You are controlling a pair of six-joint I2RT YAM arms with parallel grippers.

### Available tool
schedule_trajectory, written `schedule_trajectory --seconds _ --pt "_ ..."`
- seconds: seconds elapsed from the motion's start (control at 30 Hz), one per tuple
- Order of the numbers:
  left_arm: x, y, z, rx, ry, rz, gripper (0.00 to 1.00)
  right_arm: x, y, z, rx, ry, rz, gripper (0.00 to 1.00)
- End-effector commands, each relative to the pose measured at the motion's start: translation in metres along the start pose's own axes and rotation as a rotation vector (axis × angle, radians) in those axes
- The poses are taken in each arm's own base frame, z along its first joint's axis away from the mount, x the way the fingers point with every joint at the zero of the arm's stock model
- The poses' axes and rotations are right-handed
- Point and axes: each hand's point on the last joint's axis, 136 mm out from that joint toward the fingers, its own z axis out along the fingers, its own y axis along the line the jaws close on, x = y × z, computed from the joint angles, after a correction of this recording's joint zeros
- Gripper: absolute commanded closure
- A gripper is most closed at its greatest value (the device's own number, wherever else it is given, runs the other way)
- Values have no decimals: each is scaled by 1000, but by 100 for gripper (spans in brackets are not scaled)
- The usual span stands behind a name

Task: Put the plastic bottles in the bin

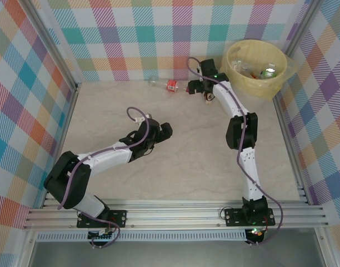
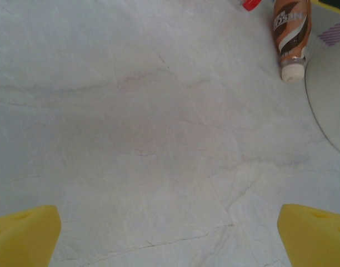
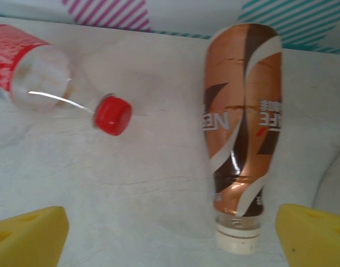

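brown bottle (image 3: 242, 139): lying at the table's (image 2: 159, 139) far edge, near bin (image 1: 252, 86) | red-capped bottle (image 3: 42, 72): just left of it | right gripper (image 3: 170, 239): fingers apart, straddling the brown bottle, probably lining up a grasp | left gripper (image 2: 170, 236): fingers apart over bare mid-table, apparently waiting

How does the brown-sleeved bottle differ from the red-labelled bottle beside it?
The brown-sleeved bottle wears a brown and white sleeve over nearly all its body; the red-labelled bottle is clear with a red band. The first has a cream cap, the second a red cap. The first points its cap at the right wrist camera; the second points its cap sideways, toward the first. Both lie on the table.
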Motion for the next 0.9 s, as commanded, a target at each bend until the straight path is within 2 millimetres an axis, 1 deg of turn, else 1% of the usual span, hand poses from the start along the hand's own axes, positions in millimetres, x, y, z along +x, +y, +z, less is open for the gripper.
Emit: schedule_trajectory --seconds 0.0,0.13,0.23,0.43,0.5,0.57,0.7,0.87 --pt "-7 -7 0 22 0 12 0 5 -16 9 89 20 -5 10" --pt "-7 1 -1 -14 -9 17 0 29 -22 33 113 88 6 17" --pt "-7 7 0 -36 -10 18 0 40 -27 42 130 125 45 21" --pt "-5 21 1 -84 -23 17 0 62 -31 58 154 184 63 21" --pt "-6 25 2 -97 -19 19 0 64 -33 59 158 192 69 22" --pt "-6 28 3 -112 -10 22 0 63 -35 58 168 186 72 25" --pt "-6 33 5 -128 -12 23 0 66 -40 58 176 197 102 38" --pt "2 29 19 -125 36 23 0 67 -50 56 209 198 143 46"
